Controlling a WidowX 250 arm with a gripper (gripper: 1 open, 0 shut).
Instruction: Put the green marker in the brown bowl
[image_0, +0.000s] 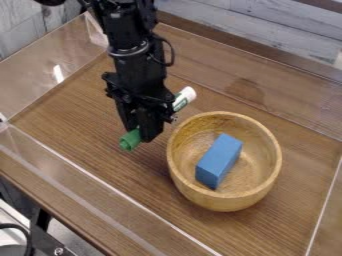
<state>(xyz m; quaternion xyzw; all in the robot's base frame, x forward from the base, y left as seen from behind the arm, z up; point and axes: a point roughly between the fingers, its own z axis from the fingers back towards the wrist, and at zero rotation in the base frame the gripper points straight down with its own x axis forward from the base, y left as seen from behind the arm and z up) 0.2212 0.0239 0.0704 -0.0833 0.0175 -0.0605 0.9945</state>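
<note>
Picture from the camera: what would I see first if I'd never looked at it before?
First you'd spot the tall black robot arm in the middle, its gripper pointing down and shut on a slim white marker with a green cap. Just right of it sits a round tan wooden bowl on the brown wooden table. Inside the bowl lies a bright blue rectangular block.

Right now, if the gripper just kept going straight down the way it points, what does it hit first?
Most likely the bare wooden table, just left of the brown bowl. The gripper points down, shut on the green marker, so the marker would probably touch first. The bowl's rim is close; depth is unclear.
</note>
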